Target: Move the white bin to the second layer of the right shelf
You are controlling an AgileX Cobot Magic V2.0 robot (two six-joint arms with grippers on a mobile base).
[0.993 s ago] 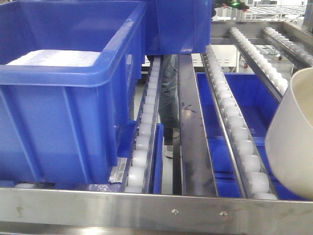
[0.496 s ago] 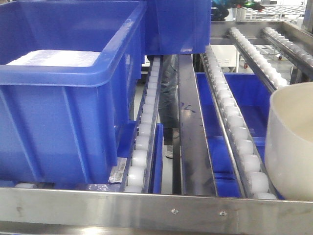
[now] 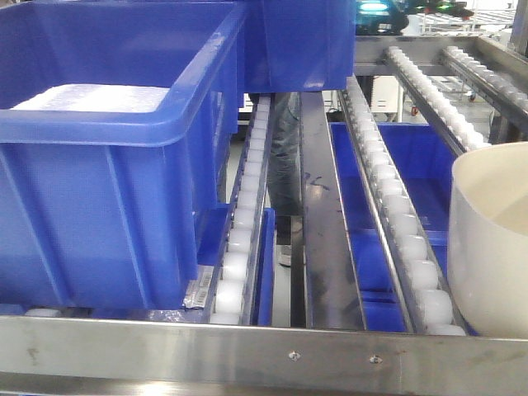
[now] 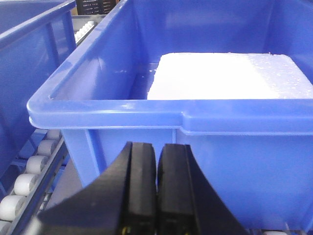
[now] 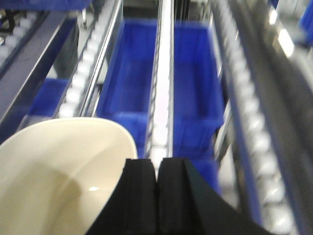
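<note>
The white bin [image 3: 493, 239] stands mouth-up at the right edge of the front view, over the roller lanes of the right shelf second layer [image 3: 398, 216], behind the steel front rail [image 3: 247, 355]. In the right wrist view the white bin [image 5: 58, 176] fills the lower left. My right gripper [image 5: 157, 164] is shut at its rim, the left finger over the bin's inside. My left gripper [image 4: 156, 149] is shut on nothing, just in front of a blue crate [image 4: 146, 105].
The big blue crate [image 3: 107, 165] holding a white foam block [image 3: 91, 97] fills the left lanes. A second blue crate [image 3: 301, 45] sits further back. More blue crates [image 5: 195, 88] lie on the level below. A steel divider [image 3: 326, 239] runs between the lanes.
The white bin has swung from tilted to upright. Its held rim has come up and a little left at the right end of the roller level. The left side is unchanged.
</note>
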